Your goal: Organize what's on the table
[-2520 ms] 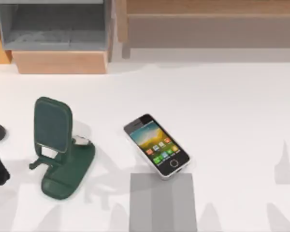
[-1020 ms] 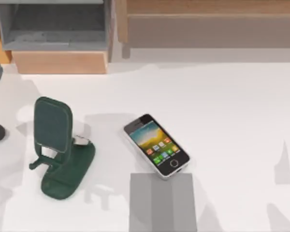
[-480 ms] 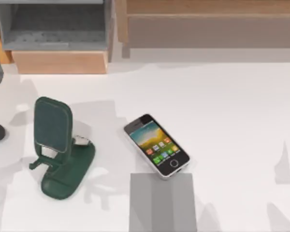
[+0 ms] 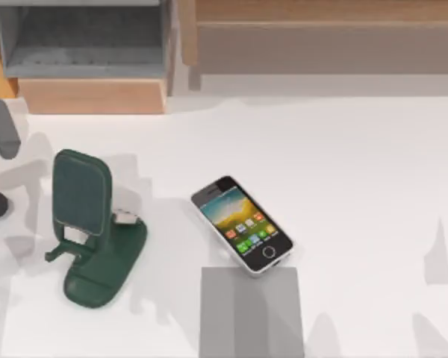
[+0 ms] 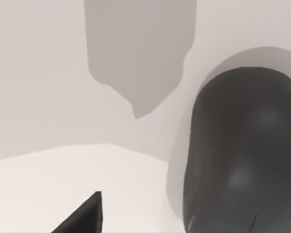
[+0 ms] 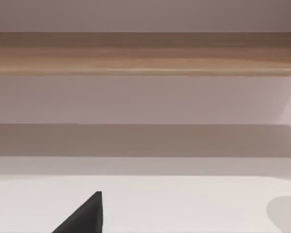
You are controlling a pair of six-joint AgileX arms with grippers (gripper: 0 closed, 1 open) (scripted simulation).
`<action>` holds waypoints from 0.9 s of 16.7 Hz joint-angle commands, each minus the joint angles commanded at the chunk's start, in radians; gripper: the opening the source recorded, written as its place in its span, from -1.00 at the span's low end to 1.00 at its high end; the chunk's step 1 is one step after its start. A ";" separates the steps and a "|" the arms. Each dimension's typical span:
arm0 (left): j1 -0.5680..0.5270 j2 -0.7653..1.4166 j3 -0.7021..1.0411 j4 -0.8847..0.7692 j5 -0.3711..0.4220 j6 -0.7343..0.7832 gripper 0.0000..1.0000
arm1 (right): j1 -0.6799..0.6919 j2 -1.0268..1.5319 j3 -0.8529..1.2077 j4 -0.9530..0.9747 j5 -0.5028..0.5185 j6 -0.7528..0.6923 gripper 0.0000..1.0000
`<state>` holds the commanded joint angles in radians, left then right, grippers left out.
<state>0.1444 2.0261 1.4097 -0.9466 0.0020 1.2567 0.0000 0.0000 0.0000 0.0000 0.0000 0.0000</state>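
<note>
The white table [image 4: 373, 186] spans most of my top view, and its left, right and near edges are all cut off by the frame. Along its far side stands the wooden and grey shelf unit [image 4: 97, 67], with its top cropped away; the right wrist view looks straight at one of its wooden rails [image 6: 145, 53], with pale table below.

Near the front edge, about the middle, a flat grey mat [image 4: 252, 313] lies on the table, its near end cut off. Left of it stands a dark green phone stand [image 4: 93, 231], backrest tilted up, with a small pale part at its hinge that I cannot identify.

A smartphone [image 4: 242, 224] lies face up and diagonal, screen lit with app icons, its near corner resting on the mat's far edge, well apart from the stand.

My left arm [image 4: 0, 130] enters at the far left edge as a grey link and a dark piece, mostly out of frame. In the left wrist view a big dark rounded body [image 5: 240, 155] sits close to the lens and I cannot say which part it is. I cannot tell how either gripper's fingers stand.
</note>
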 joint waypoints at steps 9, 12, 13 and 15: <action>0.003 0.047 -0.077 0.119 0.000 0.004 0.85 | 0.000 0.000 0.000 0.000 0.000 0.000 1.00; 0.003 0.047 -0.077 0.119 0.000 0.004 0.40 | 0.000 0.000 0.000 0.000 0.000 0.000 1.00; 0.003 0.047 -0.077 0.119 0.000 0.004 0.25 | 0.000 0.000 0.000 0.000 0.000 0.000 1.00; 0.003 0.047 -0.077 0.119 0.000 0.004 -0.06 | 0.000 0.000 0.000 0.000 0.000 0.000 1.00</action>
<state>0.1470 2.0727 1.3323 -0.8276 0.0023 1.2604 0.0000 0.0000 0.0000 0.0000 0.0000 0.0000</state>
